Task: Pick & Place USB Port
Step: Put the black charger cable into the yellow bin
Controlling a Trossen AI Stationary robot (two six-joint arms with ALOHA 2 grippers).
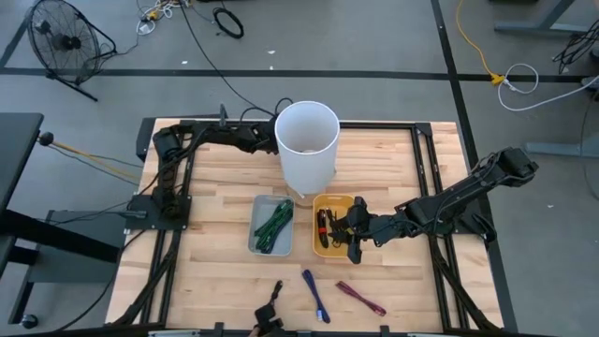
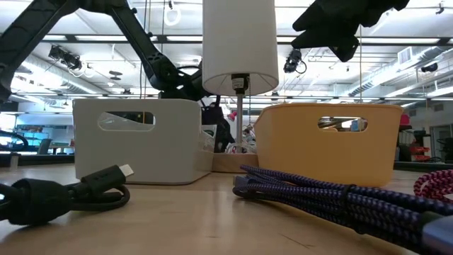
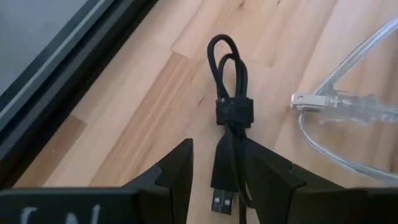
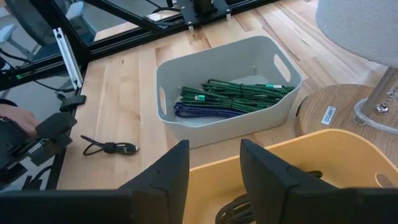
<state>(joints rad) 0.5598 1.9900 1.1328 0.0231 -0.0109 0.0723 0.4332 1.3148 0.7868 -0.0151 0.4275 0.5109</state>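
The left hand [image 3: 219, 149] is at the far edge of the table [image 1: 215, 178], just beside the tall white lamp shade [image 1: 307, 140], which partly hides it from above. Its fingers are apart and sit on either side of a short black USB cable [image 3: 233, 112], which is tied into a bundle and lies flat on the wood with its metal plug pointing back between the fingers. Whether either finger touches the cable cannot be told. A clear cable [image 3: 348, 106] lies on the table just beside the black one. The right hand [image 1: 356, 234] hangs over the yellow bin [image 1: 335, 198], at the side of the bin nearest the right arm. Its fingers are also apart, with nothing between them. Dark cables [image 1: 323, 225] lie inside the yellow bin. Just beside it, on the left arm's side, is the grey bin [image 1: 255, 234], which holds a bundle of green cables [image 1: 274, 225] and a blue one [image 4: 205, 112]. The lamp's round wooden base [image 4: 336, 112] stands behind the two bins. Three more cables lie loose on the table in front of the bins, well apart from both hands: a black cable [image 1: 271, 301], a blue braided cable [image 1: 315, 295] and a dark red cable [image 1: 360, 298].
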